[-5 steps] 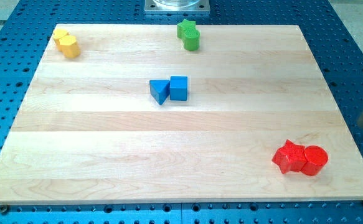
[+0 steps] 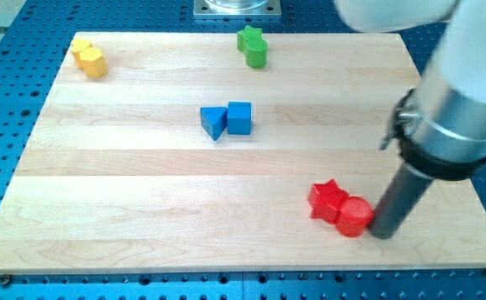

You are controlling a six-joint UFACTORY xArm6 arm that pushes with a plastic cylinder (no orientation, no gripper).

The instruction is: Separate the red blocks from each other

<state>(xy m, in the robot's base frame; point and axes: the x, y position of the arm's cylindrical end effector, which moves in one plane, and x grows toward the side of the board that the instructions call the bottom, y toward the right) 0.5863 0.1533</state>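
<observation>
Two red blocks lie touching near the view's bottom right: a red star (image 2: 327, 199) and a red cylinder (image 2: 354, 217) just to its lower right. My tip (image 2: 382, 232) rests on the board against the right side of the red cylinder. The dark rod rises up and to the right from there into the large grey arm.
A blue triangle (image 2: 213, 122) and a blue cube (image 2: 239, 117) sit together at the board's middle. A green star (image 2: 249, 37) and green cylinder (image 2: 257, 55) are at the top centre. Two yellow blocks (image 2: 89, 57) are at the top left. The wooden board (image 2: 142, 208) lies on a blue perforated table.
The arm has come into view from the right and its tip has pushed both red blocks to the left, still touching. The other blocks have not moved.
</observation>
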